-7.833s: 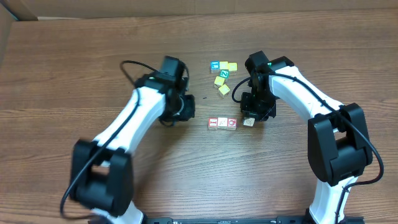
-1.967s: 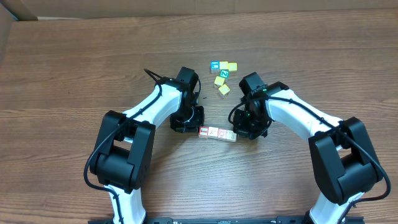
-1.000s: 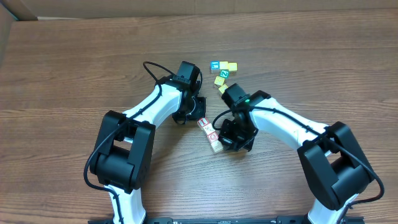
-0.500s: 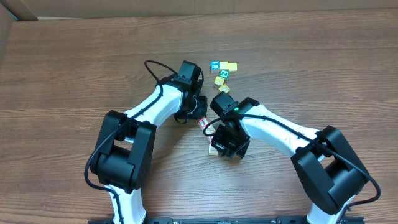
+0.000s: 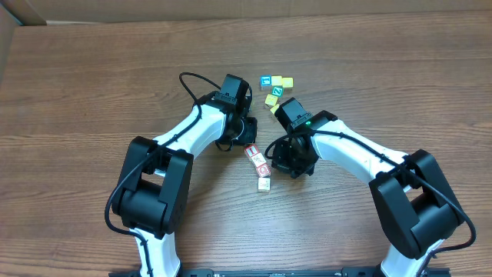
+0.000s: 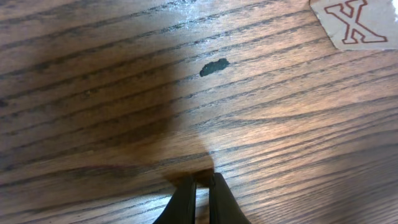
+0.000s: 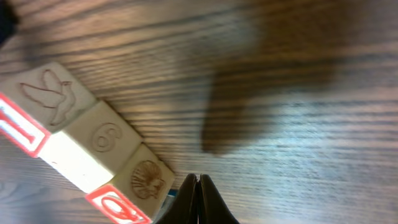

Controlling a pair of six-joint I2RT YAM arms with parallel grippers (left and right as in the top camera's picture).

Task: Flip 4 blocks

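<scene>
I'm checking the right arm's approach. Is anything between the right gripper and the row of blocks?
Nothing visible. In the right wrist view the shut right gripper sits close beside the blocks, with only bare table between. The yellow cubes lie farther up the table, not between them.

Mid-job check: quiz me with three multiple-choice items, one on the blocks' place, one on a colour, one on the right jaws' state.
1. Where is the row of blocks? A) stacked in a tower B) between the left gripper and the right gripper C) inside a box
2. What colour is the letter on the X block? A) red B) blue C) green
3. How are the right gripper's jaws? A) wide open B) shut on a block C) shut, holding nothing
Answers: B, overhead shows them between the arm tips; A, its outline is red; C, they meet with nothing between.
</scene>
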